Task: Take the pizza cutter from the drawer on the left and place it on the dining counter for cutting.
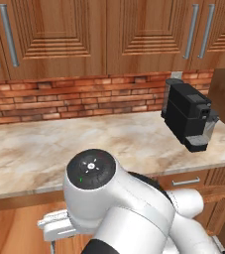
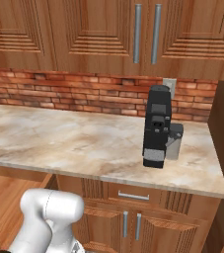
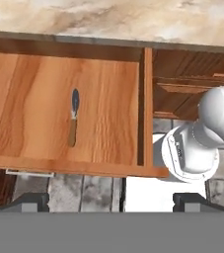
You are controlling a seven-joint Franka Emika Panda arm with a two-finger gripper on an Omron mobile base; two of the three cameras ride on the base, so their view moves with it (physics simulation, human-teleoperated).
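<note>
The drawer (image 3: 34, 94) is pulled out below the marble edge, and its pale wood inside faces me in the hand view. The pizza cutter (image 3: 74, 116) lies on the drawer floor, seen edge-on, with the grey wheel toward the counter and the brown handle toward the drawer front. My gripper (image 3: 112, 201) hovers above the drawer's front right corner, open, with nothing between its fingertips (image 3: 32, 201). The cutter is up and to the left of it, well apart. Part of the open drawer (image 2: 15, 197) also shows at the lower left of the right base view. The dining counter is out of view.
A marble counter (image 1: 44, 149) with a brick backsplash carries a black coffee machine (image 1: 188, 115) at its right end. Wall cabinets hang above. A shut drawer with a silver bar handle (image 2: 133, 196) and cabinet doors sit under the counter at right. My arm's white links (image 1: 124, 203) crowd the foreground.
</note>
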